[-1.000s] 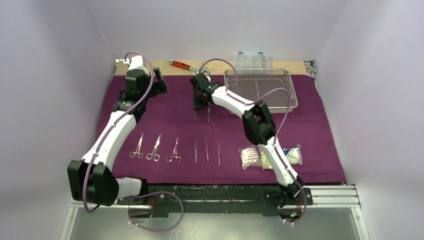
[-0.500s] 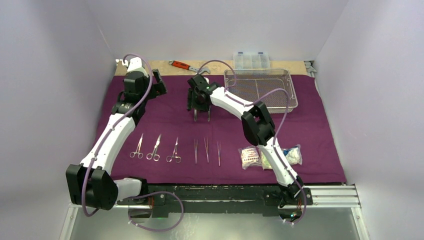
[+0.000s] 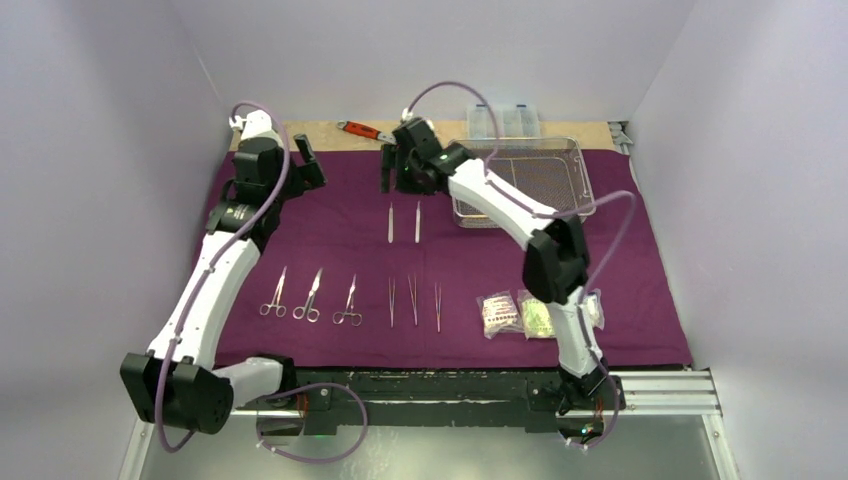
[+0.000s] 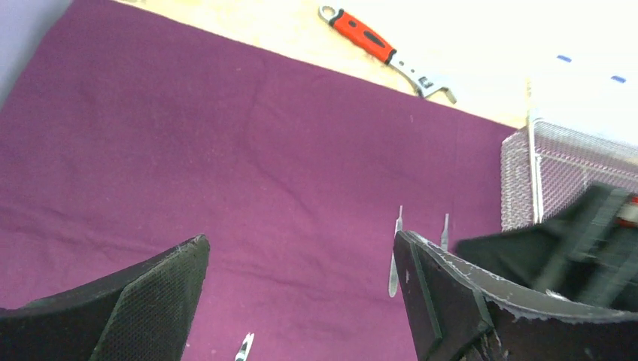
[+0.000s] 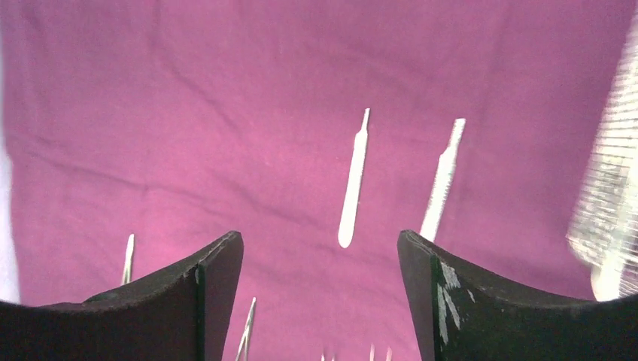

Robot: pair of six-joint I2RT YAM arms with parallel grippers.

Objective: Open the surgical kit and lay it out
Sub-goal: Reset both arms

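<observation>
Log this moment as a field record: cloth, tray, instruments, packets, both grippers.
cloth: purple cloth, spread flat
tray: wire-mesh tray, far right on the cloth
near row: three forceps, three tweezers, clear packets
mid-cloth: two scalpel-like handles, side by side, apart
left gripper: open, empty
right gripper: open, empty, on the far side of the handles
</observation>
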